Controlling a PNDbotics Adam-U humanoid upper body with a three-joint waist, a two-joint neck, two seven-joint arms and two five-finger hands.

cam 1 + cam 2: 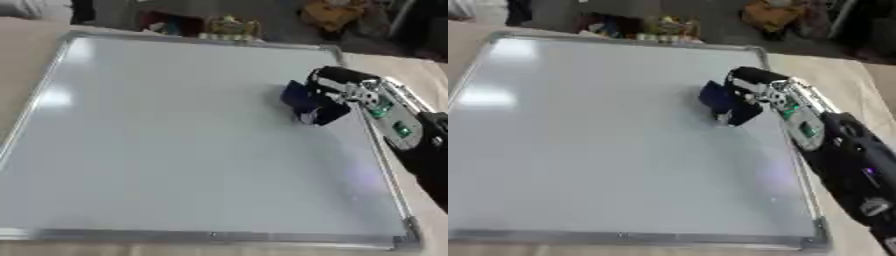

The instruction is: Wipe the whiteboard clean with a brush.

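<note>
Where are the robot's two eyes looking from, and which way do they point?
Left eye view: sits in the head, looks down at the white metal-framed whiteboard; the right hand and arm show.
Right eye view: beside it, looking down alike; more right arm shows.
Both share: the hand holding the dark blue brush on the board.

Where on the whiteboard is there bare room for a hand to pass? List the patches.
The whiteboard is bare left of the brush and down to its near frame. Crowded only at the right edge, where the right robot hand holds the brush.
</note>
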